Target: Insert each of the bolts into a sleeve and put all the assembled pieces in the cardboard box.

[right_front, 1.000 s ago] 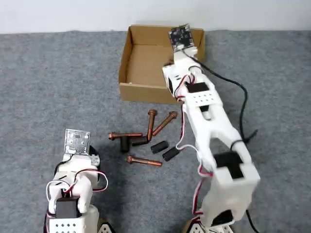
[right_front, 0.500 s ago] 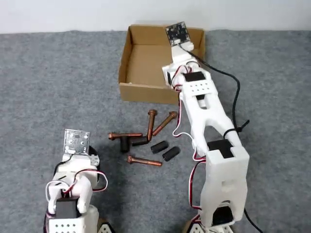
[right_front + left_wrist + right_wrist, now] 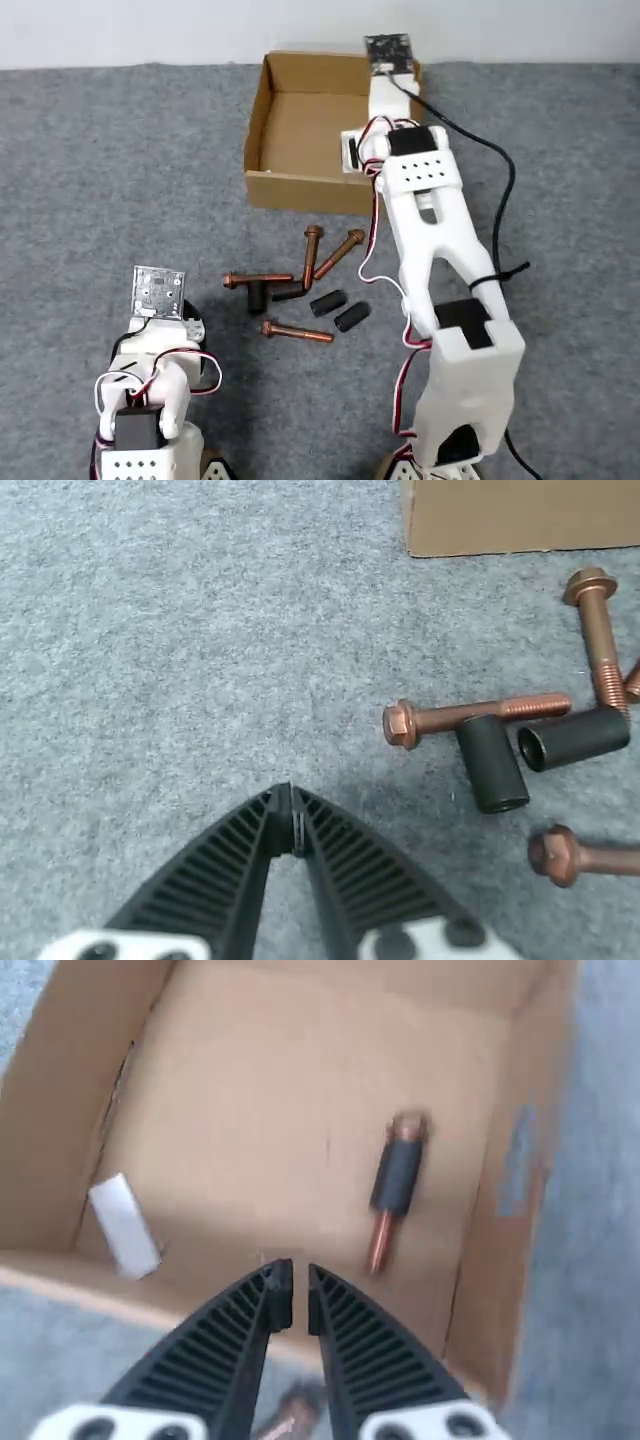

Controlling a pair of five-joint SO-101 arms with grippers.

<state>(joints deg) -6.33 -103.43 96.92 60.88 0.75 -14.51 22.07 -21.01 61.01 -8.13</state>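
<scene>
The cardboard box (image 3: 262,120) stands at the back of the grey mat. In the right wrist view a bolt pushed through a black sleeve (image 3: 396,1185) lies on the box floor. My right gripper (image 3: 291,1288) hangs above the box's near wall, shut but for a thin slit, holding nothing. Loose copper bolts (image 3: 258,279) (image 3: 297,331) (image 3: 312,252) and black sleeves (image 3: 327,302) (image 3: 351,317) lie in front of the box. My left gripper (image 3: 293,820) is shut and empty, low over the mat beside a bolt (image 3: 475,715) and two sleeves (image 3: 492,763) (image 3: 573,738).
A white paper scrap (image 3: 125,1225) lies in a corner of the box. The right arm (image 3: 430,230) stretches from the front edge to the box's right side. The left arm (image 3: 155,340) sits folded at the front left. Bare mat surrounds the parts.
The right arm has swung a little to the right and farther over the box. The left arm and the loose parts have not moved.
</scene>
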